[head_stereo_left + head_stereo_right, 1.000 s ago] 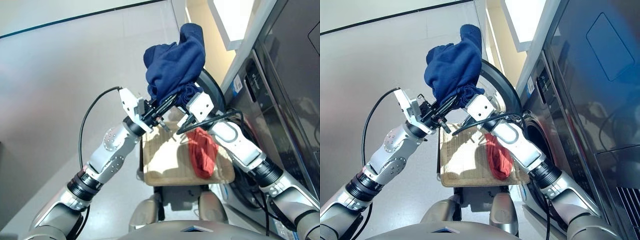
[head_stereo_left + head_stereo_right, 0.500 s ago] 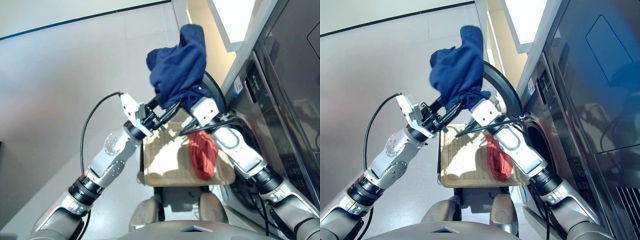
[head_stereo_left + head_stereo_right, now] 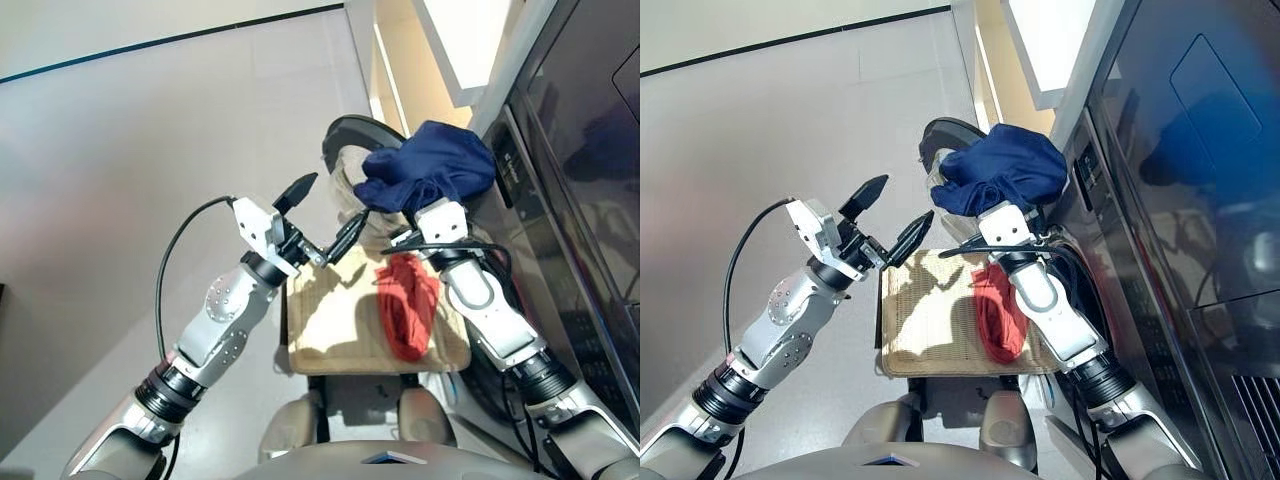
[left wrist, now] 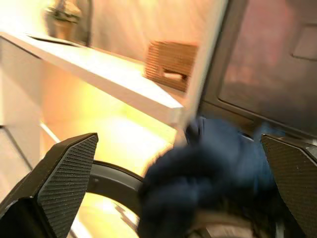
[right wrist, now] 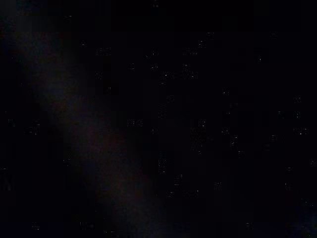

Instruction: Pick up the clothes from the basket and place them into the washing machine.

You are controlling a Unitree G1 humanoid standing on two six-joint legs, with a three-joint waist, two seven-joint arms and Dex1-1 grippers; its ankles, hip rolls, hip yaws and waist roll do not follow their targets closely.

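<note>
The navy blue garment (image 3: 430, 165) is bunched over my right gripper (image 3: 428, 202), which is shut on it and hidden beneath the cloth. The bundle hangs by the washing machine (image 3: 520, 230), just in front of its open round door (image 3: 345, 135). The right wrist view is dark, covered by cloth. My left gripper (image 3: 322, 212) is open and holds nothing, a little left of the garment, above the basket's far edge. Its wrist view shows the navy garment (image 4: 208, 168) ahead between the spread fingers (image 4: 64, 178). A red-orange garment (image 3: 405, 315) lies on the right side of the wicker basket (image 3: 330, 320).
A dark flat-fronted unit (image 3: 1200, 120) is stacked above the machine on the right. A white ledge (image 3: 460, 40) juts out beyond the door. Grey floor (image 3: 120, 150) spreads to the left. The basket rests on a small stand (image 3: 350, 385).
My left gripper has opened and let go of the navy garment. The right gripper has carried the garment right and down toward the machine, uncovering the door.
</note>
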